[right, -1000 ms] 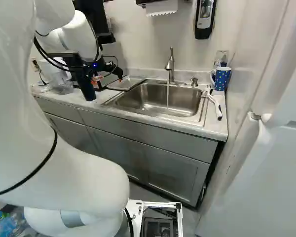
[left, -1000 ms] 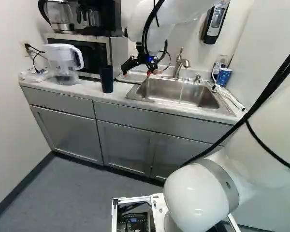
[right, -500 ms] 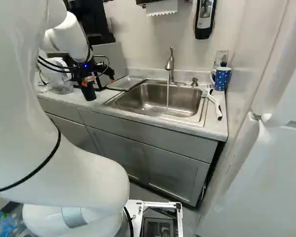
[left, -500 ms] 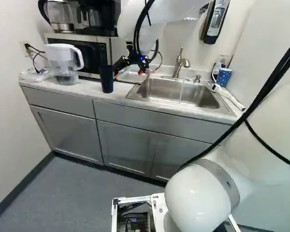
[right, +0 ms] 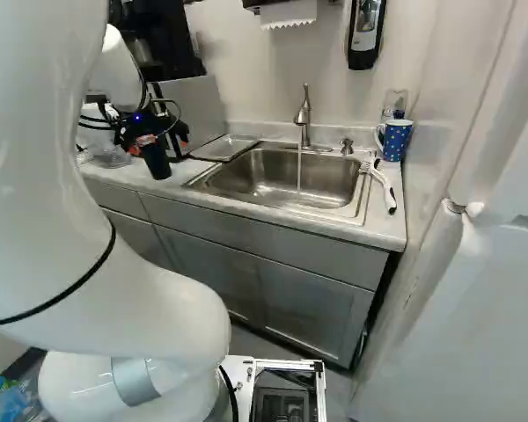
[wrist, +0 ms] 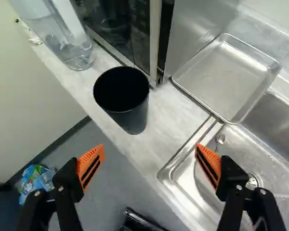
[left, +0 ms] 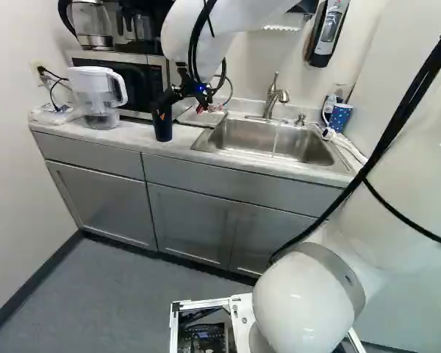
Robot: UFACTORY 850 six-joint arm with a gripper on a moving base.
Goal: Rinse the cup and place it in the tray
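Observation:
In the right base view, my gripper (right: pixel 161 144) is just above and beside the dark cup (right: pixel 157 163). The same cup (wrist: pixel 136 115) stands upright on the counter, ahead of the gripper (wrist: pixel 149 150) in the wrist view, its opening facing up. Both fingers are spread wide with nothing between them; one orange pad (wrist: pixel 90 165) shows over the floor, the other over the sink's edge. The shallow metal tray (wrist: pixel 224 77) lies between the microwave and the sink, with nothing on it. A thin stream of water falls from the faucet (right: pixel 304 116) into the sink (right: pixel 286 176).
Behind the cup is the microwave (left: pixel 136 84), with a clear water pitcher (left: pixel 97 95) beside it. A blue dotted mug (right: pixel 394 139) and a white-handled brush (right: pixel 383 186) are on the sink's far side. The counter's front edge passes close by the cup.
The arm has swung across toward the cup, bringing the gripper from near the tray and sink to beside the cup's top. Cup, tray and base have stayed in place.

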